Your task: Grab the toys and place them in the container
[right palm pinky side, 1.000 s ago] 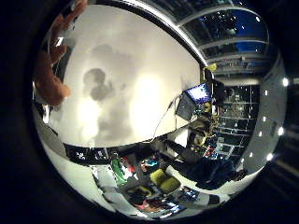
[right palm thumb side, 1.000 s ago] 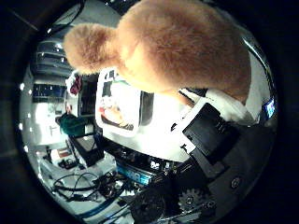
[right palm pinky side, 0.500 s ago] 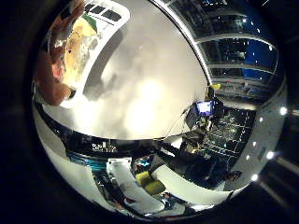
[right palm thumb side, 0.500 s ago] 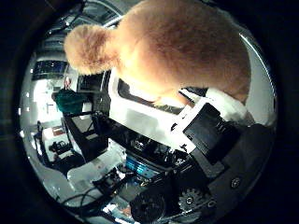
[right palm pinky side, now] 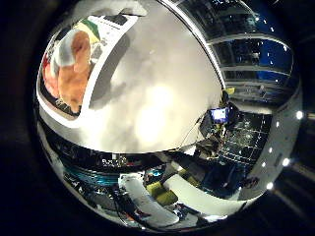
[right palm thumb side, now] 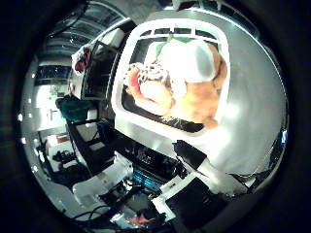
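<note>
While toys (right palm thumb side: 187,90) fill the white container (right palm thumb side: 221,124) on a grey table (right palm pinky side: 162,88), hand (right palm thumb side: 194,199) grip unclear.

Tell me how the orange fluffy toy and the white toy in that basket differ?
The orange plush toy is furry and tan-orange; the white toy looks smooth and pale. The orange one lies against the white container's rim, while the white one rests partly on top of it. Both are inside the container, touching.
</note>
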Action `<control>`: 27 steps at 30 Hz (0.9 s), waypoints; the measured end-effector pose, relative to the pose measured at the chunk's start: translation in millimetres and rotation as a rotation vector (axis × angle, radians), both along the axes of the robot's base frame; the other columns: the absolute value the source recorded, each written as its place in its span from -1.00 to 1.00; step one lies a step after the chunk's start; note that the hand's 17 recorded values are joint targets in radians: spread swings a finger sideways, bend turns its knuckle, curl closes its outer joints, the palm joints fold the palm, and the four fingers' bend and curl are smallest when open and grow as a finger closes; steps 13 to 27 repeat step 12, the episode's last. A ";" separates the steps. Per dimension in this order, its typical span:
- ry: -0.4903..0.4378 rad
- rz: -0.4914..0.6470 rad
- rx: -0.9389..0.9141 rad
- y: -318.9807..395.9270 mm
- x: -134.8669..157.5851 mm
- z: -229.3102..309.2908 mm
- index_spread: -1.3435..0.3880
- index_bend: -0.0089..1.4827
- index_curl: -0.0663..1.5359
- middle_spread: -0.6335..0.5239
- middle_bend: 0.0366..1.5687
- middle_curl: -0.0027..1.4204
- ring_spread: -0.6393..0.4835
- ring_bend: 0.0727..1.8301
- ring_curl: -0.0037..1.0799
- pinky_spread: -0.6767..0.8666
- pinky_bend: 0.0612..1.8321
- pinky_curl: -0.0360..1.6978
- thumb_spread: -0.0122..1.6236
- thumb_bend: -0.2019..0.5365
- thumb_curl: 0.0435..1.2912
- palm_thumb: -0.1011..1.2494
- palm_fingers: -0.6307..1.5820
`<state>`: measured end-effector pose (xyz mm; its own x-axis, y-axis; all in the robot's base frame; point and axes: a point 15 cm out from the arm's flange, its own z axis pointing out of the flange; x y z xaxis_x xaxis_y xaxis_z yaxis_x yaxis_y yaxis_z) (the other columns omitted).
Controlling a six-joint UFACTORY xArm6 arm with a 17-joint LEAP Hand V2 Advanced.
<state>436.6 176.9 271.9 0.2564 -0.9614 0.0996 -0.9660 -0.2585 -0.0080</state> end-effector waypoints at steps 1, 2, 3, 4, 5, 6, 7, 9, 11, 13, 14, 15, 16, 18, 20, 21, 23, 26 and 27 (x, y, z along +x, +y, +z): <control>0.003 -0.005 -0.003 -7.1 -0.6 2.5 0.03 -0.79 -0.64 0.35 -0.79 -0.53 0.52 -0.53 -0.56 0.50 -0.16 -0.65 0.18 -0.53 -0.50 0.22 -0.46; 0.014 -0.013 -0.009 -14.6 -2.7 3.8 0.03 -0.79 -0.64 0.35 -0.79 -0.53 0.52 -0.54 -0.56 0.50 -0.18 -0.65 0.18 -0.53 -0.50 0.22 -0.46; 0.030 -0.019 -0.016 -21.1 -6.0 4.2 0.03 -0.79 -0.64 0.35 -0.79 -0.53 0.52 -0.56 -0.57 0.49 -0.20 -0.66 0.18 -0.53 -0.50 0.22 -0.46; 0.052 -0.029 -0.025 -28.9 -11.2 4.9 0.03 -0.78 -0.63 0.35 -0.79 -0.53 0.52 -0.58 -0.57 0.48 -0.23 -0.67 0.18 -0.52 -0.50 0.22 -0.46; 0.078 -0.037 -0.037 -37.3 -16.9 5.1 0.03 -0.78 -0.63 0.35 -0.79 -0.53 0.52 -0.59 -0.58 0.48 -0.24 -0.67 0.18 -0.52 -0.50 0.22 -0.46; 0.104 -0.043 -0.049 -45.6 -23.5 6.5 0.03 -0.78 -0.63 0.35 -0.79 -0.53 0.52 -0.60 -0.58 0.48 -0.26 -0.67 0.18 -0.52 -0.50 0.22 -0.46; 0.133 -0.051 -0.063 -54.7 -30.9 8.0 0.03 -0.78 -0.63 0.35 -0.79 -0.53 0.53 -0.62 -0.58 0.49 -0.27 -0.68 0.18 -0.53 -0.50 0.22 -0.46; 0.173 -0.057 -0.086 -71.9 -41.4 12.3 0.04 -0.78 -0.62 0.34 -0.80 -0.54 0.55 -0.66 -0.59 0.47 -0.33 -0.68 0.18 -0.52 -0.51 0.22 -0.46; 0.175 -0.061 -0.090 -83.8 -46.5 23.0 0.04 -0.77 -0.61 0.34 -0.81 -0.55 0.55 -0.67 -0.59 0.47 -0.34 -0.68 0.19 -0.52 -0.51 0.21 -0.46; 0.165 -0.067 -0.086 -89.6 -47.1 29.1 0.04 -0.76 -0.61 0.34 -0.81 -0.55 0.55 -0.68 -0.59 0.47 -0.37 -0.68 0.21 -0.52 -0.52 0.22 -0.45; 0.165 -0.067 -0.086 -89.6 -47.1 29.1 0.04 -0.76 -0.61 0.34 -0.81 -0.55 0.55 -0.68 -0.59 0.47 -0.37 -0.68 0.21 -0.52 -0.52 0.22 -0.45; 0.165 -0.067 -0.086 -89.6 -47.1 29.1 0.04 -0.76 -0.61 0.34 -0.81 -0.55 0.55 -0.68 -0.59 0.47 -0.37 -0.68 0.21 -0.52 -0.52 0.22 -0.45; 0.165 -0.067 -0.086 -89.6 -47.1 29.1 0.04 -0.76 -0.61 0.34 -0.81 -0.55 0.55 -0.68 -0.59 0.47 -0.37 -0.68 0.21 -0.52 -0.52 0.22 -0.45; 0.165 -0.067 -0.086 -89.6 -47.1 29.1 0.04 -0.76 -0.61 0.34 -0.81 -0.55 0.55 -0.68 -0.59 0.47 -0.37 -0.68 0.21 -0.52 -0.52 0.22 -0.45; 0.165 -0.067 -0.086 -89.6 -47.1 29.1 0.04 -0.76 -0.61 0.34 -0.81 -0.55 0.55 -0.68 -0.59 0.47 -0.37 -0.68 0.21 -0.52 -0.52 0.22 -0.45; 0.165 -0.067 -0.086 -89.6 -47.1 29.1 0.04 -0.76 -0.61 0.34 -0.81 -0.55 0.55 -0.68 -0.59 0.47 -0.37 -0.68 0.21 -0.52 -0.52 0.22 -0.45; 0.165 -0.067 -0.086 -89.6 -47.1 29.1 0.04 -0.76 -0.61 0.34 -0.81 -0.55 0.55 -0.68 -0.59 0.47 -0.37 -0.68 0.21 -0.52 -0.52 0.22 -0.45; 0.165 -0.067 -0.086 -89.6 -47.1 29.1 0.04 -0.76 -0.61 0.34 -0.81 -0.55 0.55 -0.68 -0.59 0.47 -0.37 -0.68 0.21 -0.52 -0.52 0.22 -0.45; 0.165 -0.067 -0.086 -89.6 -47.1 29.1 0.04 -0.76 -0.61 0.34 -0.81 -0.55 0.55 -0.68 -0.59 0.47 -0.37 -0.68 0.21 -0.52 -0.52 0.22 -0.45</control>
